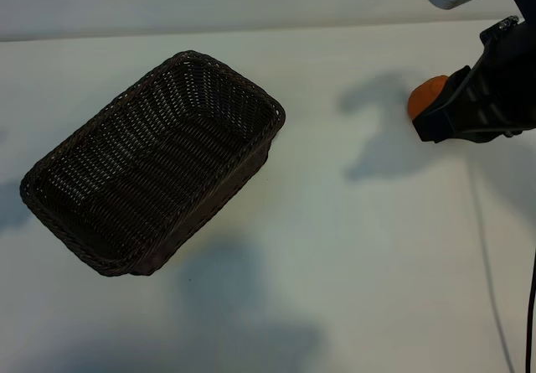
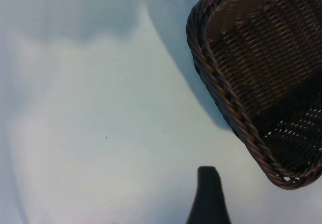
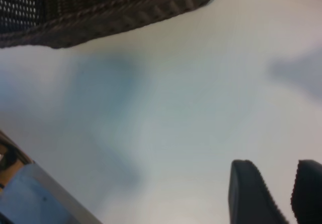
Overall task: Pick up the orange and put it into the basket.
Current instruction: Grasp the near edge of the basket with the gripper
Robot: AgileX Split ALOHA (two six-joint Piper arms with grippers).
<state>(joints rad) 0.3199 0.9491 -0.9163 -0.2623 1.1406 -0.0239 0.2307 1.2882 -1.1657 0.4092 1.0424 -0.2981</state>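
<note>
With nothing clenched in its fingers, the right gripper (image 1: 440, 115) hangs off the table (image 1: 335, 247), well apart from the basket (image 1: 92, 256). Reaching for the orange is the step; next it needs a move down to the orange, then a grasp.

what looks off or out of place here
Nothing stands out. The basket sits upright and empty at an angle on the table, and the orange is intact beside the right pincer.
</note>
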